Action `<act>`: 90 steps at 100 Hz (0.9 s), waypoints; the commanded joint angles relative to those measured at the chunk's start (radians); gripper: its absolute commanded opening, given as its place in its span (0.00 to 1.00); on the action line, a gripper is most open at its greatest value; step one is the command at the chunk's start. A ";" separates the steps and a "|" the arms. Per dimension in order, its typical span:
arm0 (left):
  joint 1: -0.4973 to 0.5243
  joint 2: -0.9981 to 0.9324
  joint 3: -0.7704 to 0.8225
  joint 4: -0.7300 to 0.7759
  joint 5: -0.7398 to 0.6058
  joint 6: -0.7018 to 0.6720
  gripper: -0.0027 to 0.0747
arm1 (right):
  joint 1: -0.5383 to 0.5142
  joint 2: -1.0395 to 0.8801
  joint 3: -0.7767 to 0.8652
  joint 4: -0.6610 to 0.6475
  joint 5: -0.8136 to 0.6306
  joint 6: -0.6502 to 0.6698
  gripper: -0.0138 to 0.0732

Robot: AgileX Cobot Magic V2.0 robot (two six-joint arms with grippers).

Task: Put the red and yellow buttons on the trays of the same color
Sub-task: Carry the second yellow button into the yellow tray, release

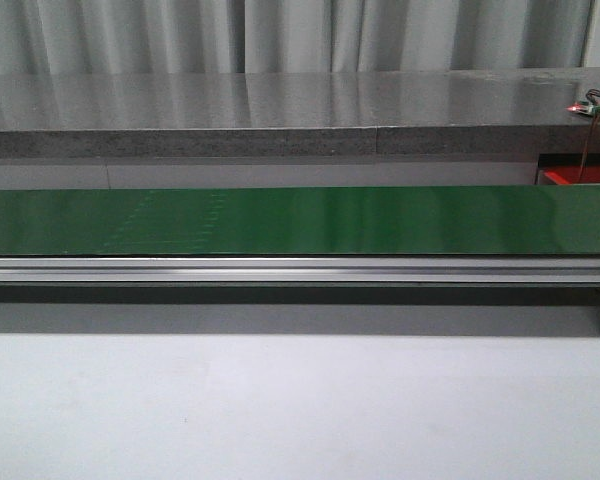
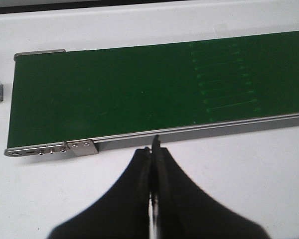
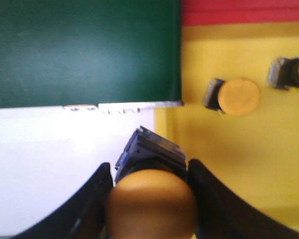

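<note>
Green conveyor belt [image 1: 300, 220] on a white table [image 1: 280, 410]

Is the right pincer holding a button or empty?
Holding: the right pincer is shut on a yellow button, its fingers pressing both sides.

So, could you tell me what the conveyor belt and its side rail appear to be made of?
The conveyor belt looks like smooth green PVC or rubber, judging by its soft sheen. The side rail appears to be brushed aluminium, since it is silvery with extruded grooves; neither is certain.
</note>
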 commanded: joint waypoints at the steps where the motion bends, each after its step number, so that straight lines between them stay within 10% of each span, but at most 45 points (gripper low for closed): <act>1: -0.009 -0.012 -0.025 -0.027 -0.058 -0.009 0.01 | -0.053 -0.082 0.040 -0.010 -0.025 0.002 0.24; 90: -0.009 -0.012 -0.025 -0.027 -0.058 -0.009 0.01 | -0.258 0.096 0.305 -0.008 -0.330 0.043 0.24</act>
